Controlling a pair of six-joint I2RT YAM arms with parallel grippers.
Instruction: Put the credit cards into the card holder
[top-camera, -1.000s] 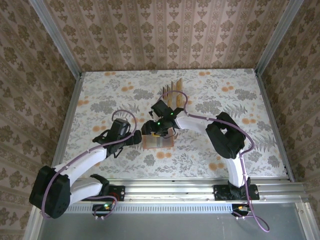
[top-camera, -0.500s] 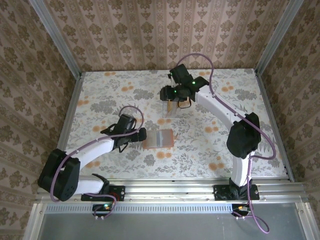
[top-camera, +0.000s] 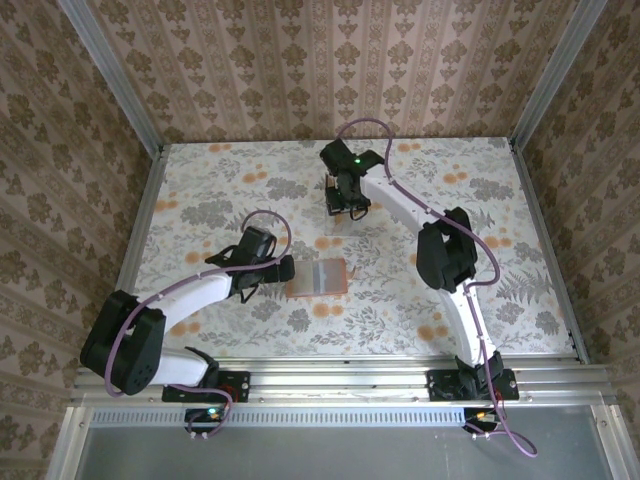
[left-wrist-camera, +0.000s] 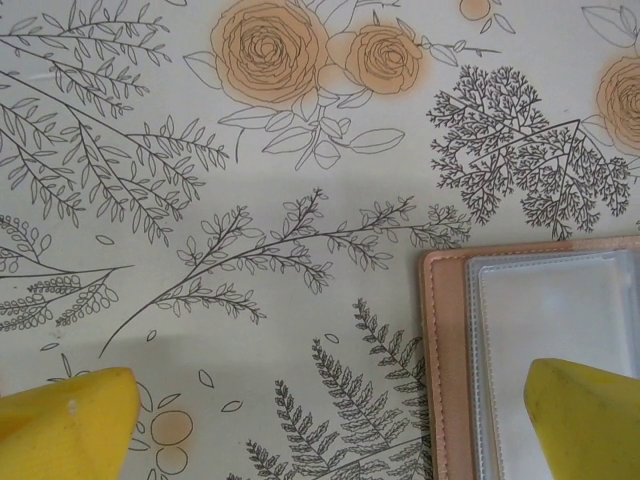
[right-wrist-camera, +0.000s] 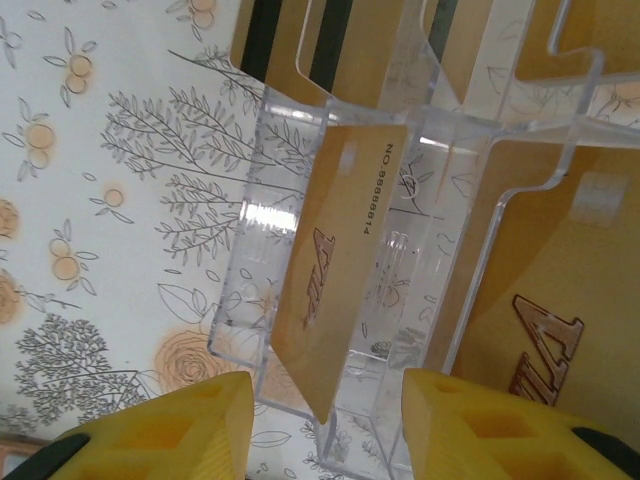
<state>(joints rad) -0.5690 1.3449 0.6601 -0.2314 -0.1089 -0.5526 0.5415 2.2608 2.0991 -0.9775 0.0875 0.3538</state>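
Left fingers (left-wrist-camera: 65, 425) stand at full spread and hold nothing, their yellow tips low over the table (left-wrist-camera: 200, 150). One tip is over bare floral cloth. The other overlaps the card holder (left-wrist-camera: 450, 350), above its clear pocket. The card holder lies open and flat on the table, with its stitched salmon edge between the two tips. Its long axis runs across, from one tip toward and past the other.

Right fingers (right-wrist-camera: 150, 430) are partly spread and grip nothing. They straddle one credit card (right-wrist-camera: 335, 270), with a gap visible on each side. This card stands on edge in a slot of the clear stand (right-wrist-camera: 250, 300), printed face in view. Its long axis points away from the fingertips at a slight lean, and its near short end sits between the tips. Whether either tip touches the stand cannot be told. Other credit cards (right-wrist-camera: 560, 290) stand in neighbouring slots, beyond and beside the right fingers. In the top view the stand is well apart from the card holder, farther across the table.
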